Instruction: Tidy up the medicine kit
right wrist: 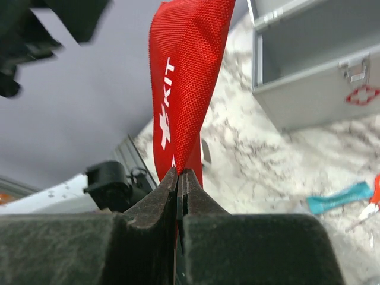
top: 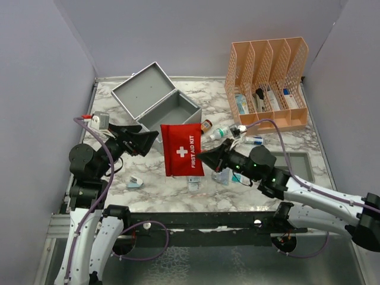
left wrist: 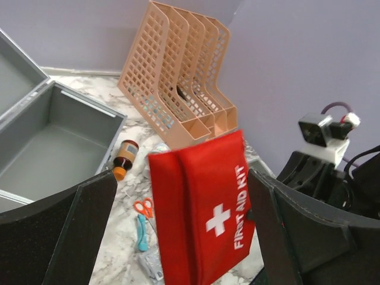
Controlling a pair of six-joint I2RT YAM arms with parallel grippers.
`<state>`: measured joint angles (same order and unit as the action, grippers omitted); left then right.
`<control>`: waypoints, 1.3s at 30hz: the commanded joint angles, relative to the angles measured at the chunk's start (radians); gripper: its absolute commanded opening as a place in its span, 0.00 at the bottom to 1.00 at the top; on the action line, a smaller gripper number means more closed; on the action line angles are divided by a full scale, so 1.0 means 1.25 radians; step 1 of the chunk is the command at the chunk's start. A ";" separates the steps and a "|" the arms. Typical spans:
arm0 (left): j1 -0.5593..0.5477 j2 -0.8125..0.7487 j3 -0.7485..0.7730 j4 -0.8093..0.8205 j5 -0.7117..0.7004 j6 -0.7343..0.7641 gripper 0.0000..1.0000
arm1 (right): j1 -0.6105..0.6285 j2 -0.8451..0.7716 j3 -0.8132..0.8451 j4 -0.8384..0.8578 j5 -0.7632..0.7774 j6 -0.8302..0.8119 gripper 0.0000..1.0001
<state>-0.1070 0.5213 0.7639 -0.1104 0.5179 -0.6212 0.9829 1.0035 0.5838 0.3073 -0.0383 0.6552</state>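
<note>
kit: medicine kit [top: 155,101] back-left, lid open, looks empty | right gripper [right wrist: 180,175] pinching first-aid pouch [top: 181,149] aloft; left gripper [top: 145,135] wide, empty | progress: early; pouch, brown bottle [top: 206,125] still outside

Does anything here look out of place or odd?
Yes. A brown bottle lies on its side beside the open metal box, and the red pouch hangs in the air, pinched by the right end effector.

Orange mesh organizer [top: 267,77] stands on the marble table [top: 160,193].
</note>
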 commanded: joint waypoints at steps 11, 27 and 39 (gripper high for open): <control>-0.006 0.143 -0.017 0.285 0.259 -0.292 0.92 | 0.005 -0.126 0.165 -0.053 0.182 -0.014 0.01; -0.016 0.121 -0.018 0.323 0.348 -0.265 0.40 | 0.004 -0.091 0.162 0.070 -0.059 0.047 0.01; -0.016 0.122 0.028 0.315 0.413 -0.254 0.51 | 0.005 -0.098 0.158 0.072 -0.174 0.040 0.01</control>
<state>-0.1204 0.6754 0.7334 0.2516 0.9546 -0.9367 0.9829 0.8909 0.7815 0.3653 -0.1600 0.7109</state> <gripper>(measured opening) 0.500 0.014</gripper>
